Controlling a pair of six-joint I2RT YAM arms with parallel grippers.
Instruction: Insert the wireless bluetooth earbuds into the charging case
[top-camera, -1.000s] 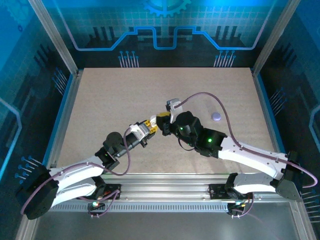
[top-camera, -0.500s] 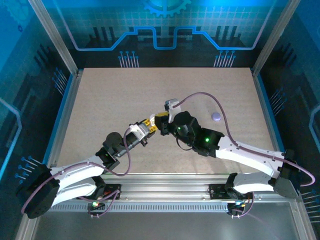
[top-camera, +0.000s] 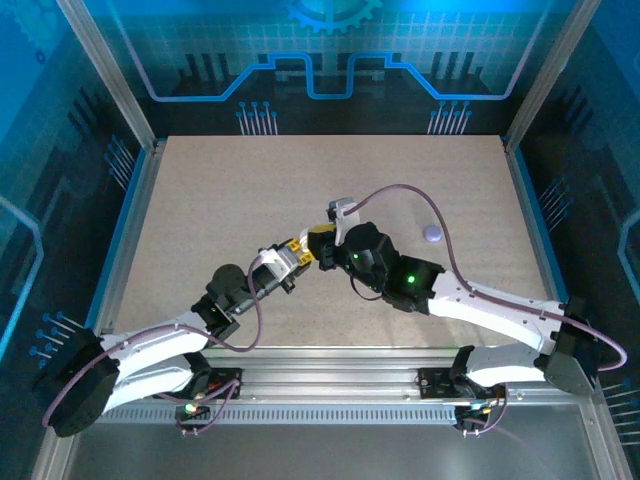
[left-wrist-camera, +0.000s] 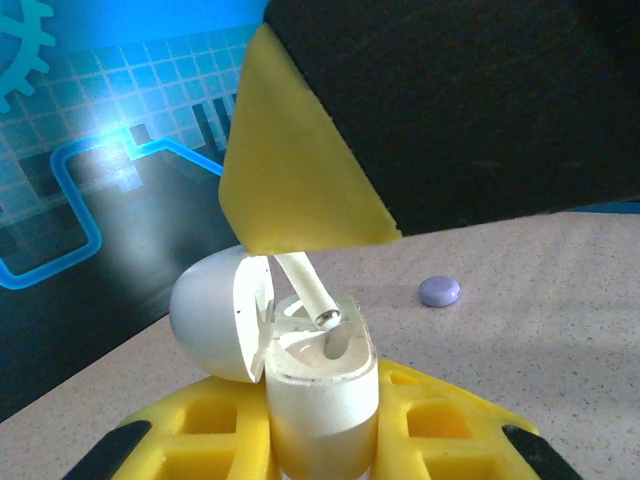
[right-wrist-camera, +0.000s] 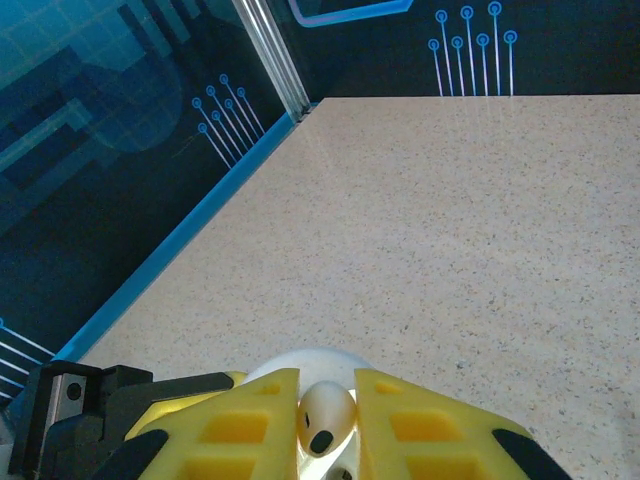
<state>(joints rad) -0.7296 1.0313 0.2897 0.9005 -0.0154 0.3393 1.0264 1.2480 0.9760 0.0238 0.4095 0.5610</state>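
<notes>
- White earbud is pinched between the right gripper's yellow fingers, stem tilted down towards the charging case, stem tip at the mouth of one socket; can't tell if it touches.
- From the right wrist view the earbud head sits in the narrow gap between the two fingers, with the white case just beyond.
- Case stands upright, lid hinged open to the left in the left wrist view.
- Left gripper is clamped on the lower body of the case, one yellow finger on each side.
- Top view: left gripper and right gripper meet tip to tip around the middle of the table, case and earbud between them.
- Pale purple disc lies on the table alone, right of the grippers and well apart from them; also seen past the case.
</notes>
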